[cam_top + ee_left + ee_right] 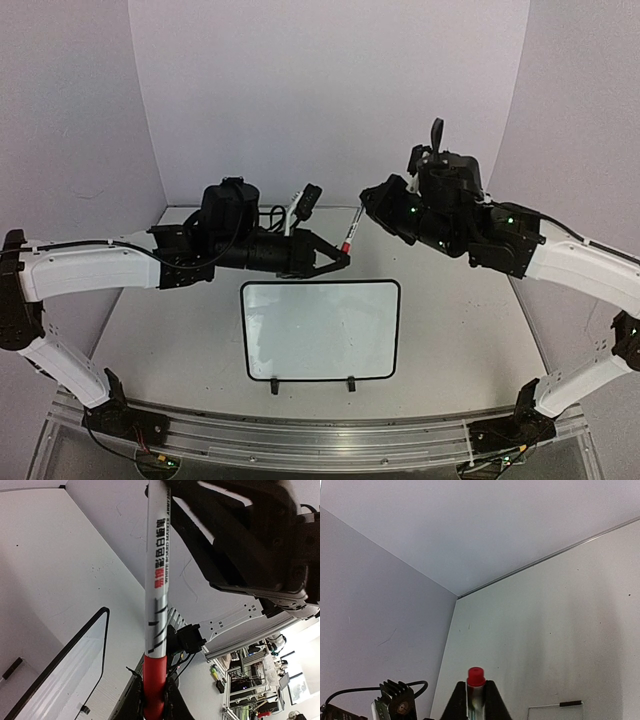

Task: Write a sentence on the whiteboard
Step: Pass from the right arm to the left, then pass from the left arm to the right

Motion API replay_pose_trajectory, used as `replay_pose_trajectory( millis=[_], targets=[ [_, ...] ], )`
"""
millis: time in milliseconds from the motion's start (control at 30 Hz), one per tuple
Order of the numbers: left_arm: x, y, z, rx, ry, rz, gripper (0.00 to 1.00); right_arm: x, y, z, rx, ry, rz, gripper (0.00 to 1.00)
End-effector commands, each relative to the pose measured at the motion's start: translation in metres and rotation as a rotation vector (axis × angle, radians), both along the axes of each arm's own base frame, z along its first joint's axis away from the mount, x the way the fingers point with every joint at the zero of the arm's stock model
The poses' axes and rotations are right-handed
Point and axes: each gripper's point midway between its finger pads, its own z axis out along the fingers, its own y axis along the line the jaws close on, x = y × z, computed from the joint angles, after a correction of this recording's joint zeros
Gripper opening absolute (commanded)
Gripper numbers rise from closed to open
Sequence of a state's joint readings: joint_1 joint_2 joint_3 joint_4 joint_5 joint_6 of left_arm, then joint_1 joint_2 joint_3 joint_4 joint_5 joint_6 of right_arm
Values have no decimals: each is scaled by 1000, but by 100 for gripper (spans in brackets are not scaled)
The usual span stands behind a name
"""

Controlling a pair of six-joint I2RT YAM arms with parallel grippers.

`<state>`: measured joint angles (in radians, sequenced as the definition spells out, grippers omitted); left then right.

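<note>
The whiteboard (320, 330) lies flat in the middle of the table with its two black clips (274, 384) toward the near edge. Its face is blank, so the sentence is not in view. Above the board's far edge hangs a white marker (351, 232) held at both ends. My left gripper (343, 262) is shut on its red cap (155, 675). My right gripper (365, 208) is shut on the barrel's other end, where a red plug (476, 676) sticks out between the fingers. A corner of the whiteboard (555, 714) shows in the right wrist view.
An aluminium rail (320, 425) runs along the table's near edge between the arm bases. Grey walls close the back and both sides. Cables and the wrist camera (305, 200) on the left arm sit close behind the marker.
</note>
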<state>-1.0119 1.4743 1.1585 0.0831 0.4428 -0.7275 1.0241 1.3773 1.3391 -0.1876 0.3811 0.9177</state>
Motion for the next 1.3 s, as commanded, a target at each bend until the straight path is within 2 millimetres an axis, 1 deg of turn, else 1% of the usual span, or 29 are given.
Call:
replay_pose_trajectory(
  millis=[0, 33, 67, 100, 133, 200, 267, 333, 400, 467, 533, 600, 667, 767, 933, 1100, 1267],
  targets=[
    [-5, 20, 25, 59, -115, 9, 0, -3, -17, 24, -118, -61, 7, 50],
    [-6, 27, 24, 92, -133, 14, 0, -4, -20, 28, -158, -66, 21, 62],
    [-8, 35, 22, 115, -144, 16, 0, -5, -22, 33, -180, -69, 46, 71],
    [-11, 41, 21, 129, -151, 13, 0, -7, -24, 33, -209, -62, 74, 78],
    [-14, 45, 19, 141, -152, 2, 0, -6, -28, 31, -240, -50, 94, 81],
    [-21, 55, 14, 169, -156, -26, 0, -12, -26, 26, -265, -18, 200, 87],
    [-28, 61, 7, 206, -156, -68, 0, -16, -24, 17, -286, 26, 304, 90],
    [-41, 67, 2, 228, -157, -144, 0, -25, -22, 8, -318, 72, 399, 92],
    [-54, 70, 1, 239, -172, -221, 0, -38, -17, 2, -350, 89, 496, 92],
    [-64, 73, 3, 241, -182, -282, 0, -56, -7, -1, -348, 101, 625, 93],
    [-77, 74, 6, 225, -180, -359, 0, -77, 8, -3, -299, 126, 776, 93],
    [-84, 73, 7, 211, -170, -411, 0, -97, 21, -10, -249, 173, 917, 92],
    [-89, 74, 5, 217, -164, -449, 0, -108, 30, -21, -226, 218, 1003, 89],
    [-92, 73, 3, 228, -162, -487, 0, -117, 36, -29, -208, 241, 1075, 87],
    [-94, 69, -3, 237, -140, -522, 0, -132, 51, -30, -153, 253, 1198, 82],
    [-94, 66, -9, 239, -122, -538, 0, -140, 61, -40, -138, 283, 1254, 71],
    [-93, 64, -7, 219, -135, -529, 0, -151, 68, -51, -141, 310, 1301, 66]
  ],
)
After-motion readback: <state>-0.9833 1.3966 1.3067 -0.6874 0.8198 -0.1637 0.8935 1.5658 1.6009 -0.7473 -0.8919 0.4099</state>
